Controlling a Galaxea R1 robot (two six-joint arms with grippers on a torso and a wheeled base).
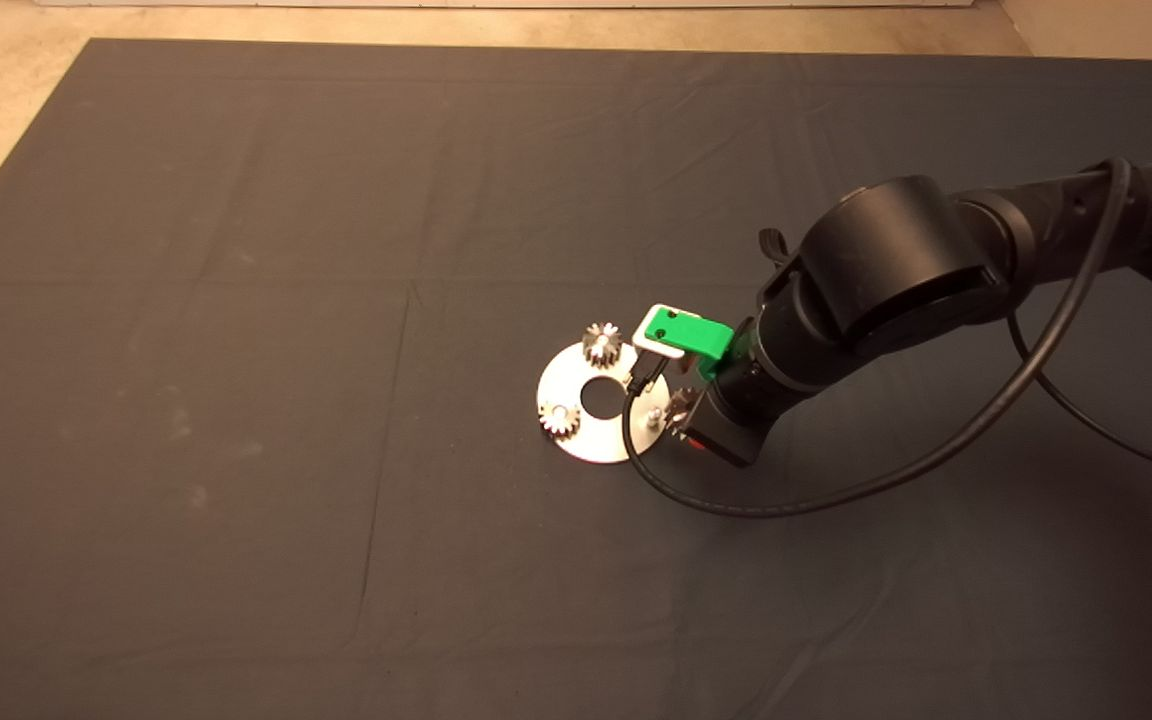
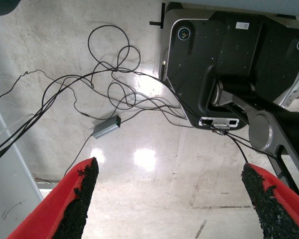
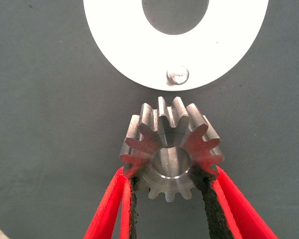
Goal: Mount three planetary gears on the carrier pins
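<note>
The round silver plate (image 1: 596,425) lies mid-mat. Two planetary gears sit on its pins: one at the far side (image 1: 601,345), one at the left (image 1: 559,418). The third carrier pin (image 1: 653,413) at the plate's right rim is bare; it also shows in the right wrist view (image 3: 178,74). My right gripper (image 3: 170,186) is shut on the third planetary gear (image 3: 170,154) and holds it just beside the plate's rim (image 3: 109,55), close to the bare pin. In the head view the right gripper (image 1: 681,412) sits at the plate's right edge. My left gripper (image 2: 167,199) is open and parked off the mat.
A black cable (image 1: 786,500) loops from the right arm down across the mat beside the plate. The left wrist view shows floor cables (image 2: 114,94) and the robot's dark base (image 2: 229,64).
</note>
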